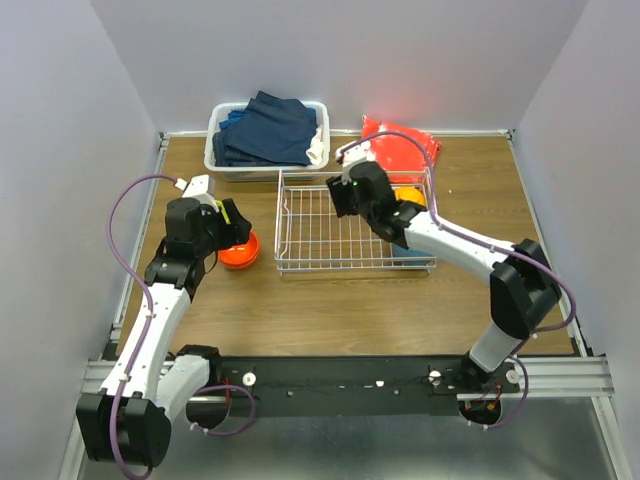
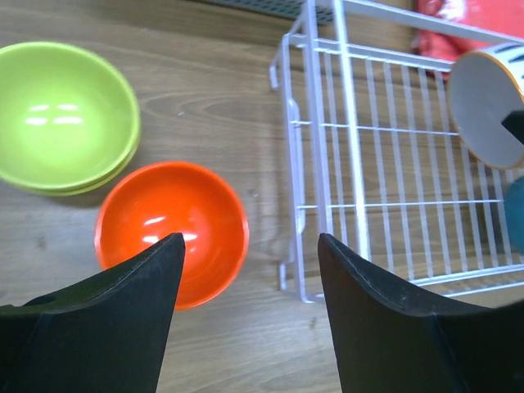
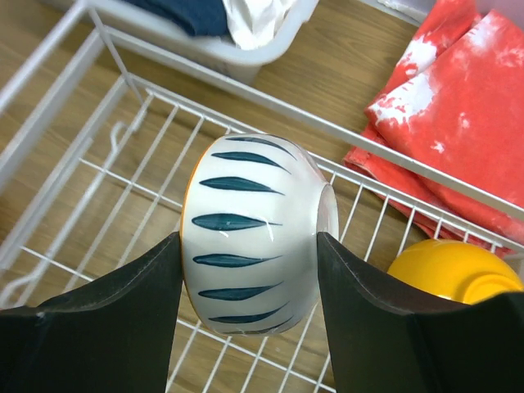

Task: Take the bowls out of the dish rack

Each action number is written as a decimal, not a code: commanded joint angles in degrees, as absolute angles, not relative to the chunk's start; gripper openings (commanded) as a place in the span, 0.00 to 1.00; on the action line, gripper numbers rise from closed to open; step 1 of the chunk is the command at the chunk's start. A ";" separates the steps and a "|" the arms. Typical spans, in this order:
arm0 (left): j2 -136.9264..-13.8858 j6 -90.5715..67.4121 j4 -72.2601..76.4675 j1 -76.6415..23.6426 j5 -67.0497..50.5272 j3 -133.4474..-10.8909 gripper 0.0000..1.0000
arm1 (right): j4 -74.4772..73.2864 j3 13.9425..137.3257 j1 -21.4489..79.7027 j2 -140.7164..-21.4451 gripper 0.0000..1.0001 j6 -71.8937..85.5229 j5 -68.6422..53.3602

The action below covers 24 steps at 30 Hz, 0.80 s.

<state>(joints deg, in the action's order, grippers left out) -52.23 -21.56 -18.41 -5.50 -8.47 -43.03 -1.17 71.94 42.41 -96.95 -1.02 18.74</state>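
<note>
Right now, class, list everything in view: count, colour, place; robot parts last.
dish rack: one, white wire, table centre
green bowls: two, lime, stacked left of it
orange bowl: one, red-orange, beside them
striped bowl: one, white and dark, on edge over rack
yellow bowl: one, yellow-orange, in rack
teal bowl: one, teal, in rack, mostly hidden
tub: one, white, dark blue clothes inside, back
cloth: one, red, back right
left gripper: black, open, above orange bowl
right gripper: black, shut on striped bowl
</note>
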 commanded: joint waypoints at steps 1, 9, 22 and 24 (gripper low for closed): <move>-51.06 -25.48 -11.78 -8.08 -13.80 -42.98 0.75 | 3.24 70.76 37.28 -91.06 0.22 12.64 4.87; -54.31 -29.00 -2.40 -16.34 -11.43 -43.77 0.75 | 10.02 64.69 32.26 -86.14 0.22 26.18 -7.64; -65.82 -35.24 10.90 -25.84 -4.05 -45.53 0.75 | 25.03 55.81 30.67 -80.95 0.22 42.97 -22.67; -67.49 -35.86 11.42 -26.54 -2.73 -46.05 0.75 | 27.14 55.11 30.67 -80.86 0.22 44.90 -24.43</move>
<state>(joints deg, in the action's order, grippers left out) -65.08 -33.76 6.92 -25.19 -8.16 -43.68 16.01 56.84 31.03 -83.55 37.67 -17.47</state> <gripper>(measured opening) 0.750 0.681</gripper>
